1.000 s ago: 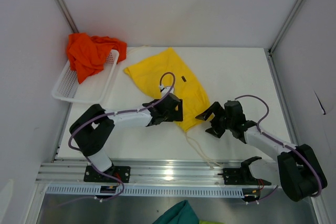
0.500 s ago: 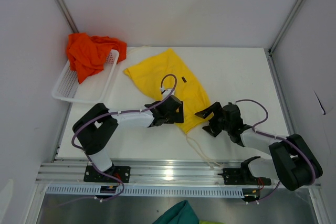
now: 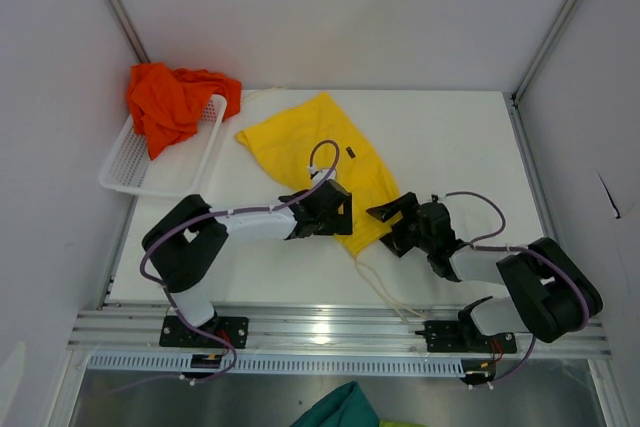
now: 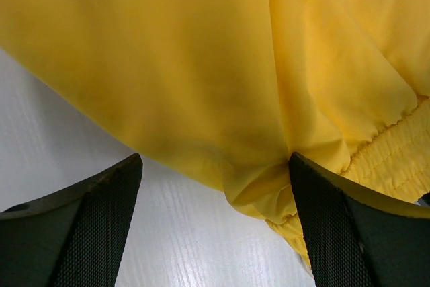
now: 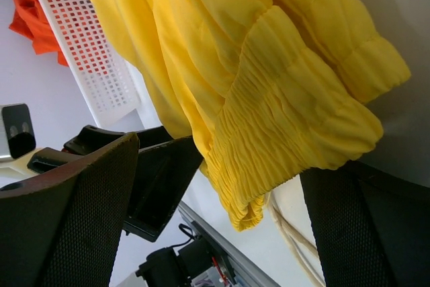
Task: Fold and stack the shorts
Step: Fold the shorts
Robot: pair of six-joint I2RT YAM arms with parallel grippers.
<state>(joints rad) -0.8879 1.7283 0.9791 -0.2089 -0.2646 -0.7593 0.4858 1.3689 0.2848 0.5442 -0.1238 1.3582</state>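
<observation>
Though indistinct overhead, yellow shorts' elastic (image 5: pixel 289 112).

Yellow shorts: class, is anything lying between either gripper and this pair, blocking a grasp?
Nothing visible does. The left gripper and the right gripper both stand open at the near edge of the yellow shorts, with only its fabric and the table before their fingers.

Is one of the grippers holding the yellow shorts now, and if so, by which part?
Nothing is held. The left gripper and the right gripper both stand open at the waistband of the yellow shorts, not closed on the fabric.
</observation>
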